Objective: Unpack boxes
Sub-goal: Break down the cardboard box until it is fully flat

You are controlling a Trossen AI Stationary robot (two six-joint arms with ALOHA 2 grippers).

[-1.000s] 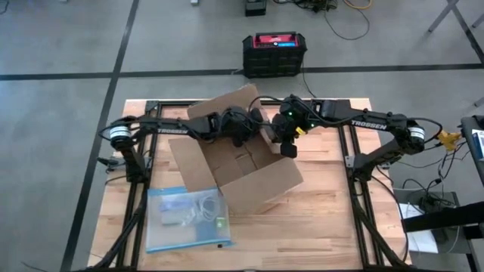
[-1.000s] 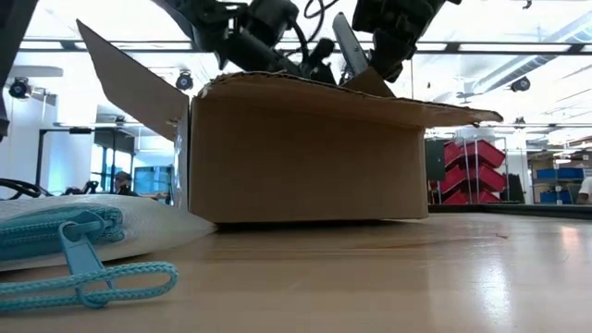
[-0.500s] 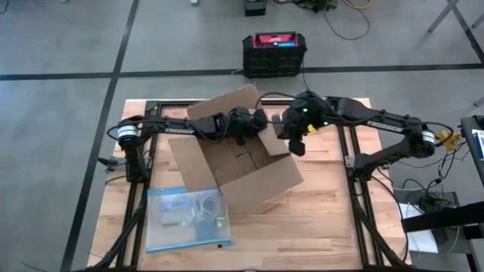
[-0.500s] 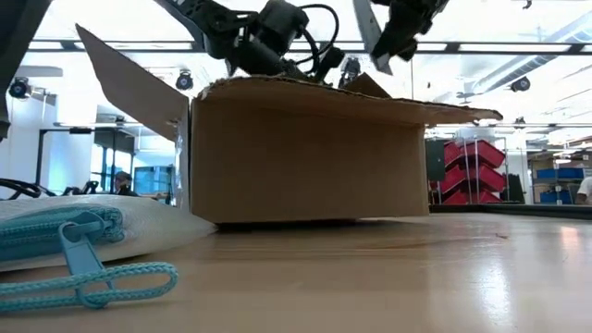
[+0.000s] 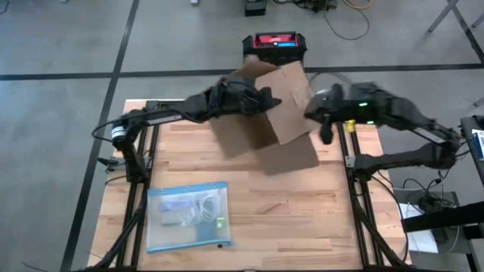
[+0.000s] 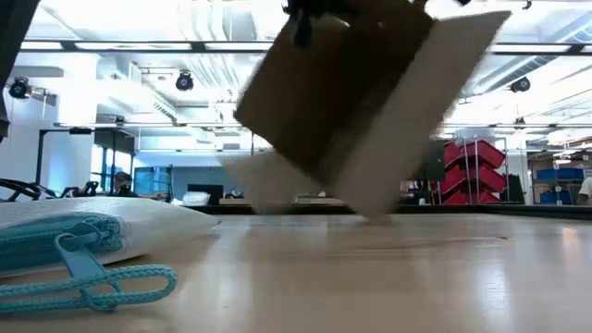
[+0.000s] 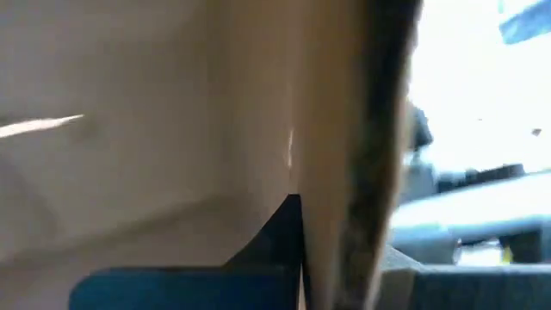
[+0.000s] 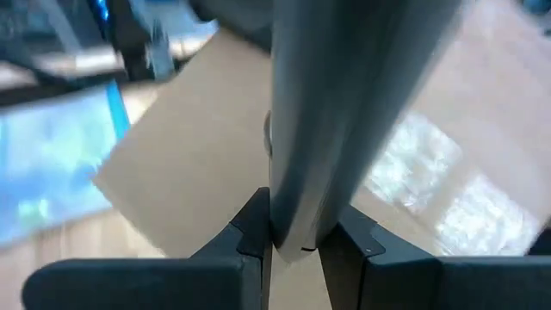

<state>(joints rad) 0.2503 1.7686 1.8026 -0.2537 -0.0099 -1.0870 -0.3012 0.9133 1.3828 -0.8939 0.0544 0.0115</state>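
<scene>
The brown cardboard box [image 5: 271,113] is in the air over the table's far middle, strongly tilted, blurred in the low view [image 6: 361,102]. My left gripper [image 5: 261,97] is shut on one of its cardboard panels. My right gripper [image 5: 324,134] is to the right of the box, near the table's right edge. It is shut on a flat grey item [image 8: 318,129], which shows only in the right wrist view. A clear blue-edged bag [image 5: 187,215] lies flat on the table's near left. My left gripper pinches a cardboard panel of the box by its edge [image 7: 344,172], one finger on each face, reaching in from the table's left. The box hangs tilted from this hold. Whether its lowest flap [image 6: 370,205] touches the table, I cannot tell. My right gripper pinches one end of the flat grey item [image 8: 301,232] between its two fingers [image 8: 250,228]. The item juts out past the fingertips and is lifted clear of both table and box.
A black crate with a red top [image 5: 274,53] stands on the floor beyond the table's far edge. The bag's blue zipper cord [image 6: 102,277] lies at the near left. Bare wood [image 5: 302,219] lies between the bag and the right frame rail.
My left gripper has shut on the box's panel and swung up toward the far edge. The box, which stood flat on the table, is now lifted and tipped over. My right gripper has drawn the grey item up out of the box and moved toward the table's right edge.
</scene>
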